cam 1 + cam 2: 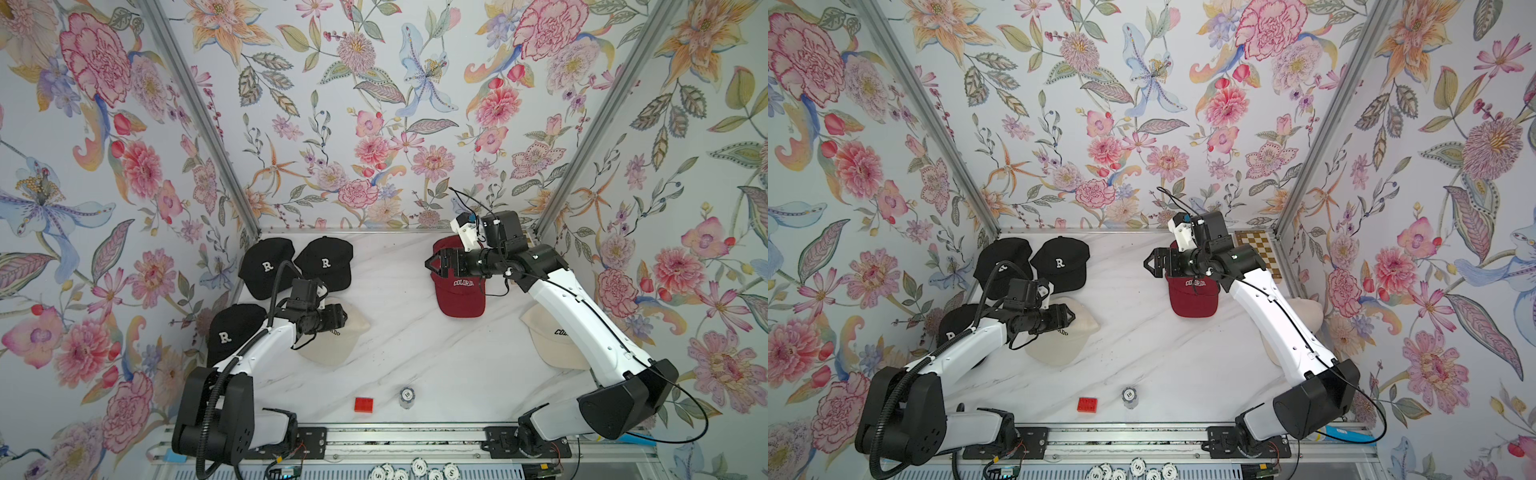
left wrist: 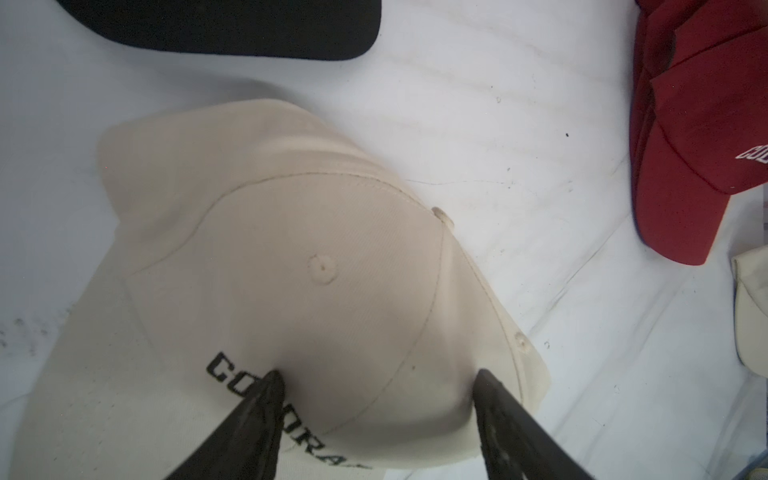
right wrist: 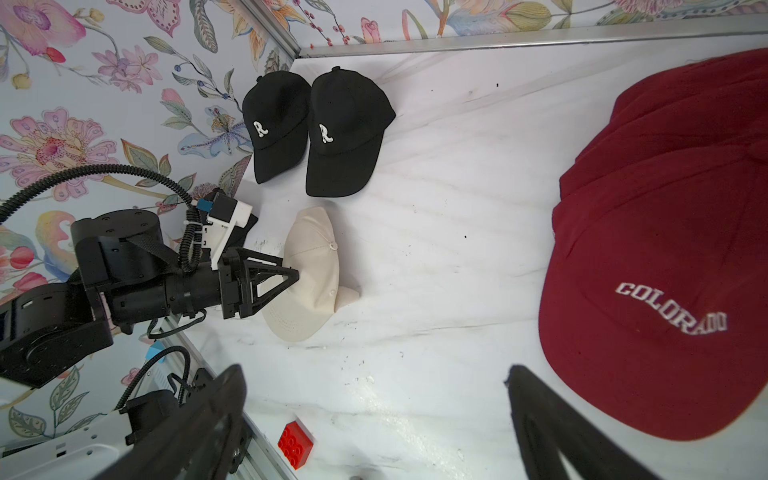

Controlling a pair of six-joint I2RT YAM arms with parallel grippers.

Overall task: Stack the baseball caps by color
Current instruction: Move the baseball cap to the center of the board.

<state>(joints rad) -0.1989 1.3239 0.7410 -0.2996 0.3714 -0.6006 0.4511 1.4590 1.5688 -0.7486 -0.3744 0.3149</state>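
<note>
Left end effector, jaws apart, presses onto a cream fabric "COLORADO" cap on the marble table. Dark red fabric caps look stacked beside the empty, wide-apart right end effector; the second cream cap and three black "R" caps lie unstacked.

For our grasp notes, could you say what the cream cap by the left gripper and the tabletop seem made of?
Cream cap: matte woven fabric, likely cotton twill; stitched seams and eyelets show. Tabletop: smooth marble-look surface, grey veins; stone or laminate unclear.
</note>
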